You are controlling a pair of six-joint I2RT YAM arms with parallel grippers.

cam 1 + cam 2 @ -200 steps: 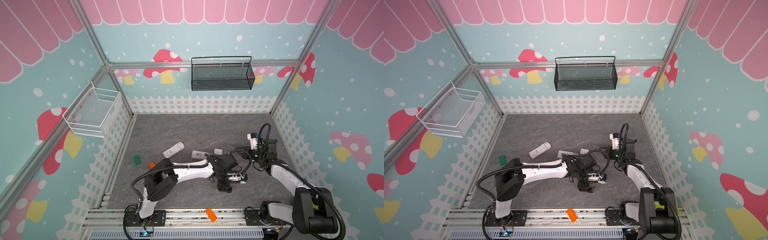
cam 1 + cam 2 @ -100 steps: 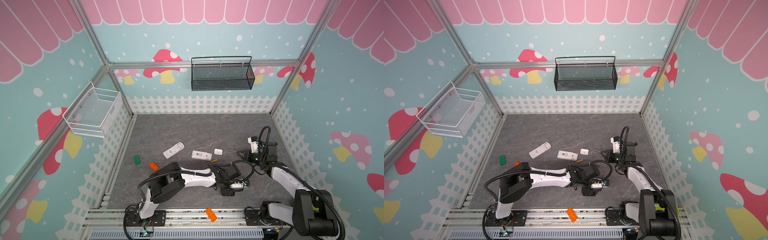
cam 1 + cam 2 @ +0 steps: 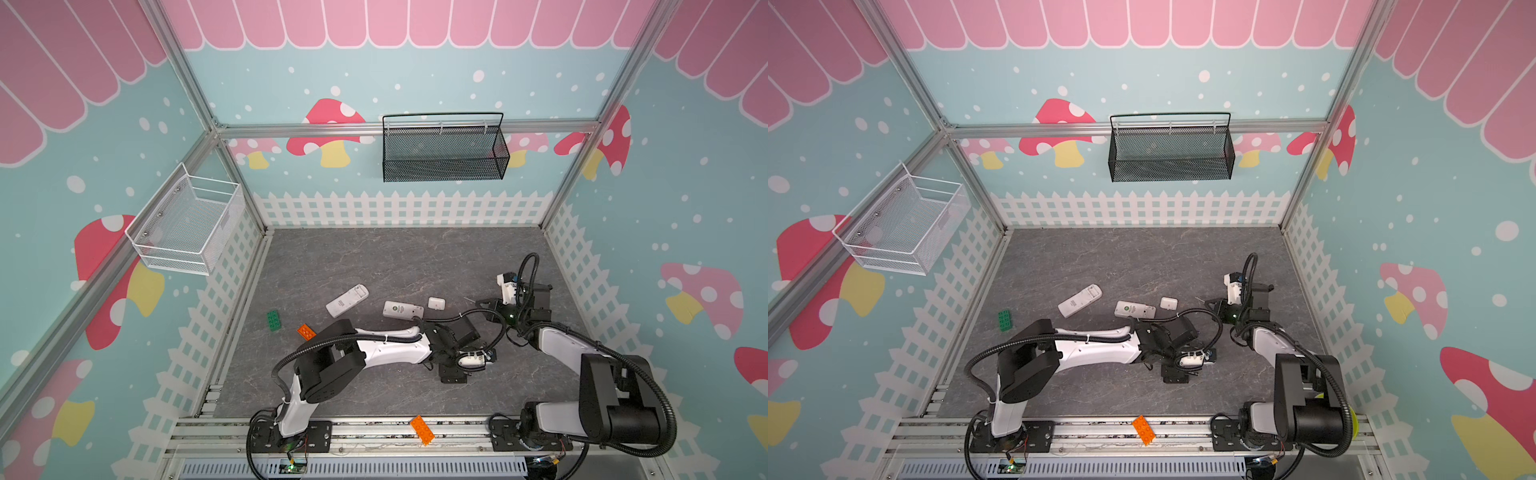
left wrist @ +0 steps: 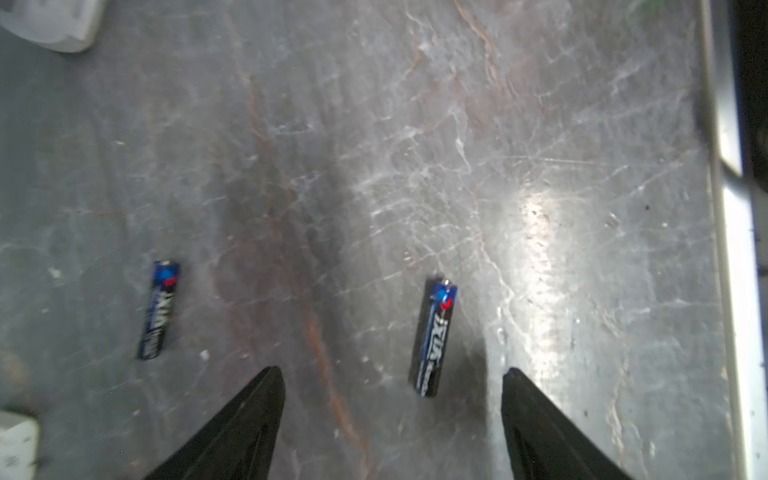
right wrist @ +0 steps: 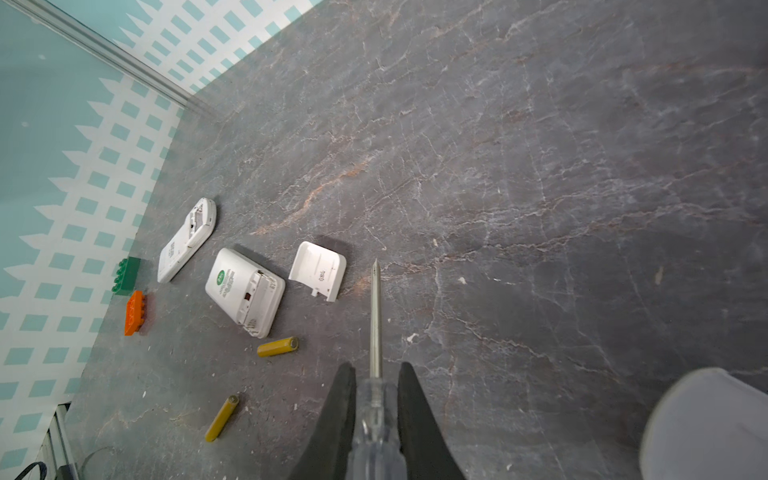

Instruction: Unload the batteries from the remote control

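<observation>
The left gripper (image 4: 391,370) stands wide open, holding nothing. A blue-and-black battery (image 4: 434,336) lies loose on the floor (image 4: 374,124) between its fingers, low in the middle of the left wrist view, and a second blue-and-black battery (image 4: 159,309) lies well apart at lower left. The right gripper (image 5: 376,365) is clamped on the screwdriver (image 5: 376,316). In the right wrist view a yellow battery (image 5: 277,346) lies just below the open remote (image 5: 245,291), with another yellow battery (image 5: 222,417) lower left of it. All four look unloaded, I'd say. They're round and loose, so a brush from a finger could roll one toward the rail (image 4: 735,291) at the right edge
</observation>
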